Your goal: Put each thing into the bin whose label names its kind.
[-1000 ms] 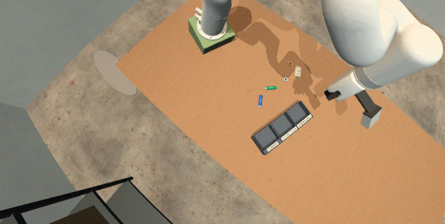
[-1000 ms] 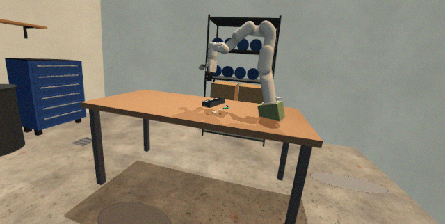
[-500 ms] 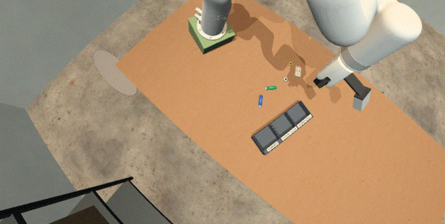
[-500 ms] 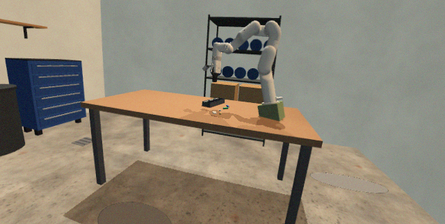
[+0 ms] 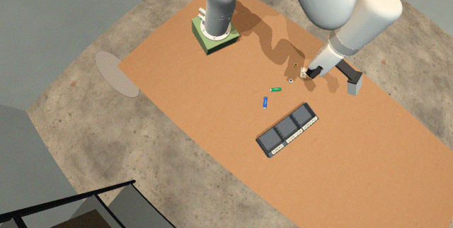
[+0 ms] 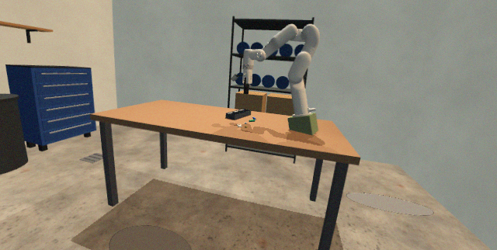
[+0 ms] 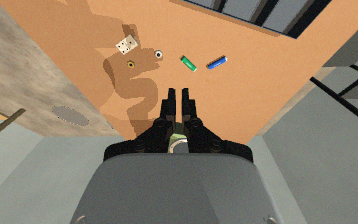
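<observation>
A dark row of three labelled bins (image 5: 272,139) (image 6: 238,114) (image 7: 275,10) stands on the orange table (image 5: 212,79) (image 6: 175,114); the bins are empty. A green cylinder (image 5: 276,89) (image 7: 188,63) and a blue cylinder (image 5: 265,103) (image 7: 216,62) lie near the bins. A cream die (image 5: 303,72) (image 7: 126,45), a white nut (image 5: 290,81) (image 7: 158,53) and a brass nut (image 5: 294,64) (image 7: 130,64) lie further off. My gripper (image 5: 313,72) (image 6: 245,87) (image 7: 178,97) is slightly open and empty, and hangs well above the table over the small parts.
The arm's green base block (image 5: 214,40) (image 6: 303,123) sits at the table's end. Behind the table stand a black shelf rack (image 6: 272,21) and cardboard boxes (image 6: 251,100). A blue drawer cabinet (image 6: 54,98) stands at the left wall.
</observation>
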